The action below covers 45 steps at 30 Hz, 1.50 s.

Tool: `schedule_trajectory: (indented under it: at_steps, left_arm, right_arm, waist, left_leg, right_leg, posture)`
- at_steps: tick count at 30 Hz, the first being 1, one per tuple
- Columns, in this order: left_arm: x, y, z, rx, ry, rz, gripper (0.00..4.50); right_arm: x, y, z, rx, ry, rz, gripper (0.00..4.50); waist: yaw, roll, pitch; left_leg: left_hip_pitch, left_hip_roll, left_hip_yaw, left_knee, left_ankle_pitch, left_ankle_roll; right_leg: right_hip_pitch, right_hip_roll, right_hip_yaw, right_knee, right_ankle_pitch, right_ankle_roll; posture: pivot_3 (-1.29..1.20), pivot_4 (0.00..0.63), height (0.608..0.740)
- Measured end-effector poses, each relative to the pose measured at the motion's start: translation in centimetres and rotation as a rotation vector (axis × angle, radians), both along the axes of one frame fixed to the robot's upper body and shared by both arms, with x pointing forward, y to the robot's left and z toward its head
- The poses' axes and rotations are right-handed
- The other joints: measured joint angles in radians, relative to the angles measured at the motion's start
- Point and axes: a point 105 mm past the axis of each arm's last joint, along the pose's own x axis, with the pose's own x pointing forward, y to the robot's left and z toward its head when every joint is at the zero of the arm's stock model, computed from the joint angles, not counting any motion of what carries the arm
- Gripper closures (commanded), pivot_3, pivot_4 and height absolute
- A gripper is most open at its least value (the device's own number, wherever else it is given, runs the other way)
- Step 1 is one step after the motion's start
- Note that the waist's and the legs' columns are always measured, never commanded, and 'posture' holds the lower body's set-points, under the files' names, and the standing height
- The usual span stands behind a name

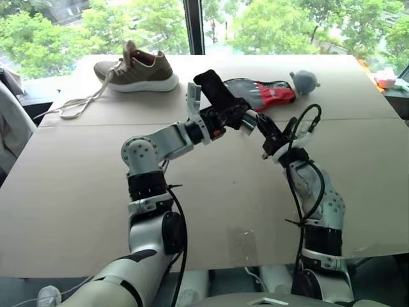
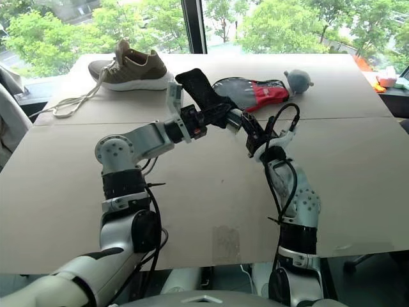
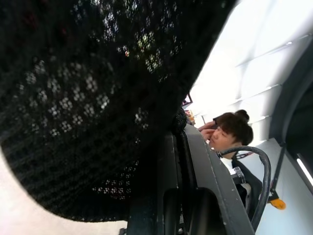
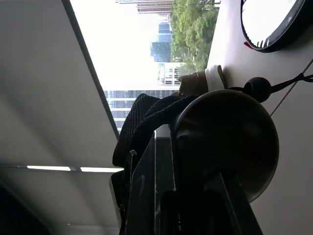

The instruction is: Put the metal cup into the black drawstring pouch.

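L fingers (image 1: 225,110): clamped on black drawstring pouch (image 1: 214,89), held up above bench (image 1: 77,192), approx. mid-scene. Pouch stands upright above the fingers, tilted slightly toward the far-left; mesh weave visible in L wrist view (image 3: 88,98).
R fingers (image 1: 255,125): closed on metal cup (image 1: 249,121). Cup is raised off bench, lying approx. level, touching or just beside lower end of pouch; whether the base is inside the pouch mouth cannot be told. R wrist view: cup mouth (image 4: 225,142) faces the camera, pouch fabric (image 4: 142,122) directly beyond it.
Other items on bench, far side: brown shoe (image 1: 137,69) w/ loose laces, far-left; black-and-red paddle cover (image 1: 265,93) behind pouch; small grey plush (image 1: 304,80) just beside the cover, on its right.
A person (image 3: 232,132) shows in L wrist view.
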Motion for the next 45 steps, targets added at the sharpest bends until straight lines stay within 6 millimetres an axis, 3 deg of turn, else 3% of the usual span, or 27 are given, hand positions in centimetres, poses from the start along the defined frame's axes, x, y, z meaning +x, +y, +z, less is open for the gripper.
schedule_trajectory:
  at_steps: [5,8,15,18,22,25,32,37,42,45]
  left_arm:
    - [-0.6,-0.3,0.6,-0.038,-0.007,-0.043,4.5]
    - [-0.9,-0.5,0.9,-0.057,-0.011,-0.06,4.5]
    - [-0.9,-0.7,1.1,-0.078,0.01,-0.065,4.5]
    - [-1.0,-0.9,1.3,-0.091,0.014,-0.077,4.5]
    - [-1.1,-1.1,1.4,-0.096,0.015,-0.085,4.5]
    - [-1.0,-1.1,1.3,-0.086,0.019,-0.077,4.5]
    - [-1.1,-1.8,0.7,-0.019,0.024,-0.087,4.5]
    - [-1.3,-1.7,0.0,0.017,0.035,-0.095,4.5]
    - [-2.0,-1.7,-1.7,0.089,0.052,-0.122,4.5]
    - [-2.6,-2.0,-2.5,0.131,0.049,-0.152,4.5]
  right_arm:
    - [-0.8,0.7,1.4,-0.056,-0.107,0.017,4.45]
    - [-1.0,0.5,1.7,-0.18,-0.192,-0.01,4.45]
    - [-1.5,1.0,1.0,-0.805,-0.572,-0.138,4.45]
    - [-1.7,2.1,-0.1,-1.16,-0.85,-0.175,4.45]
    - [-1.7,3.4,-1.1,-1.436,-1.124,-0.201,4.45]
    - [-1.2,3.3,-1.7,-1.667,-1.321,-0.229,4.45]
    - [0.4,1.8,-2.4,-2.054,-1.509,-0.293,4.45]
    - [1.4,0.8,-2.0,-2.178,-1.52,-0.361,4.45]
    - [1.2,1.0,-2.6,-2.169,-1.532,-0.361,4.45]
    - [0.8,1.2,-1.9,-2.138,-1.57,-0.414,4.45]
  waist:
    - [0.0,0.0,0.0]
    - [0.0,0.0,0.0]
    - [0.0,0.0,0.0]
    - [0.0,0.0,0.0]
    - [0.001,-0.001,0.001]
    - [0.004,-0.002,0.001]
    - [0.01,-0.005,0.003]
    - [0.01,-0.005,0.003]
    - [0.008,-0.005,0.003]
    - [0.008,-0.005,0.003]
  left_leg:
    - [0.0,0.0,0.0,0.0,0.0,0.0]
    - [0.0,0.0,0.0,0.001,0.0,0.0]
    - [0.0,-0.003,0.001,0.0,0.0,0.0]
    - [0.0,-0.005,0.003,0.001,0.0,-0.001]
    - [0.0,-0.005,0.003,0.001,0.003,-0.005]
    - [0.0,-0.005,0.001,0.001,0.003,-0.006]
    - [0.0,-0.006,0.0,0.001,0.004,-0.006]
    - [0.0,-0.006,-0.001,0.0,0.004,-0.007]
    - [0.0,-0.006,-0.001,0.0,0.004,-0.007]
    - [0.0,-0.007,-0.001,0.0,0.004,-0.008]
  right_leg:
    - [0.0,0.0,0.0,0.0,0.0,0.0]
    - [0.0,0.0,0.0,0.0,0.0,0.0]
    - [-0.001,0.001,0.0,0.0,0.0,0.0]
    - [-0.001,0.0,0.001,0.0,0.0,0.001]
    - [-0.001,0.0,0.001,0.0,0.0,0.001]
    - [-0.001,0.0,0.001,0.0,0.0,0.0]
    - [-0.001,-0.002,0.001,0.0,0.0,0.0]
    - [-0.001,-0.002,0.001,0.0,0.0,0.0]
    - [-0.001,-0.002,0.001,0.0,0.0,0.0]
    - [0.0,-0.002,0.001,0.0,0.0,0.0]
  posture:
    - [0.0,0.15,0.74]
    - [0.0,0.15,0.74]
    - [0.0,0.15,0.74]
    - [0.0,0.15,0.74]
    - [0.0,0.15,0.74]
    - [0.0,0.15,0.74]
    - [0.0,0.15,0.74]
    - [0.0,0.15,0.74]
    - [0.0,0.15,0.74]
    - [0.0,0.15,0.74]
